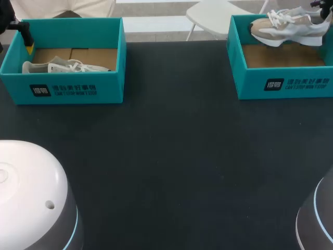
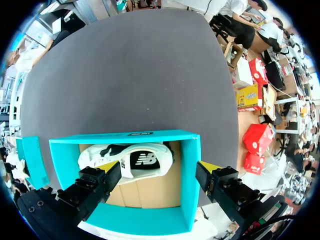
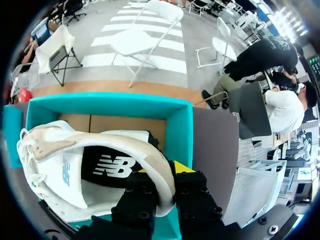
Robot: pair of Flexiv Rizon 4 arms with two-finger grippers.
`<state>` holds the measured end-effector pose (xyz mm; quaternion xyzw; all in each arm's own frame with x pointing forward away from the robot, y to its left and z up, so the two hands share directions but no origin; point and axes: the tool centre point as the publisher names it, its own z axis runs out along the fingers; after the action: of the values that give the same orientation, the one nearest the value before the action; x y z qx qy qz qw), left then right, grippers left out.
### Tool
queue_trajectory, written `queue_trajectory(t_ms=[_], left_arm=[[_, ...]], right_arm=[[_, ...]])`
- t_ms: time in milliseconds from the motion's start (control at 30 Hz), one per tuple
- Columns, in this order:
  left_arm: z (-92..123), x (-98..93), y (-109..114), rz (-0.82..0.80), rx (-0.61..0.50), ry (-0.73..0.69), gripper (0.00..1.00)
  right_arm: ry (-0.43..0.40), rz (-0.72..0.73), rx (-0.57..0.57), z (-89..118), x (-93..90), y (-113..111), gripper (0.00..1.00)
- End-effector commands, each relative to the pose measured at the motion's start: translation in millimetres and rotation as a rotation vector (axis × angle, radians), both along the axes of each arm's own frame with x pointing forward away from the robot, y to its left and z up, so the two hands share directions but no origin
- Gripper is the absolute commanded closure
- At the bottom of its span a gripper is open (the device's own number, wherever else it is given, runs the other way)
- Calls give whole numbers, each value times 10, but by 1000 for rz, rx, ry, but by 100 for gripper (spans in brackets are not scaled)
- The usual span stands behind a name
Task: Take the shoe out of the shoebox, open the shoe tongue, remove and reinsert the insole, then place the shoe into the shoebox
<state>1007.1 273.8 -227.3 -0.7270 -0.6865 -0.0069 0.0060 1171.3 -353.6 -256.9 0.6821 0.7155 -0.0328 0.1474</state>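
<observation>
Two grippers, one at each teal shoebox. The right gripper (image 3: 162,172) is clenched on the heel collar of a white-and-beige shoe (image 1: 289,27), held tilted over the right shoebox (image 1: 283,83) at the table's (image 1: 171,156) far right corner. The left gripper (image 2: 157,172) is released, one finger inside and one outside a wall of the left shoebox (image 1: 62,88) at the far left corner. A second shoe (image 1: 57,66) lies inside.

Head view high over table (image 1: 166,156); wrist views close above left shoebox (image 2: 125,136) and right shoebox (image 3: 110,105)
</observation>
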Motion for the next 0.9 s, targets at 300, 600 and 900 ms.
queue_trajectory(t_ms=[300,600,900], left_arm=[[2,-5,3,-1,1,-1,0],[2,-5,3,-1,1,-1,0],[2,-5,3,-1,1,-1,0]], right_arm=[[-158,9,-29,1326,-816,259,100],[-206,-26,-47,1570,-1005,434,100],[-206,-26,-47,1570,-1005,434,100]])
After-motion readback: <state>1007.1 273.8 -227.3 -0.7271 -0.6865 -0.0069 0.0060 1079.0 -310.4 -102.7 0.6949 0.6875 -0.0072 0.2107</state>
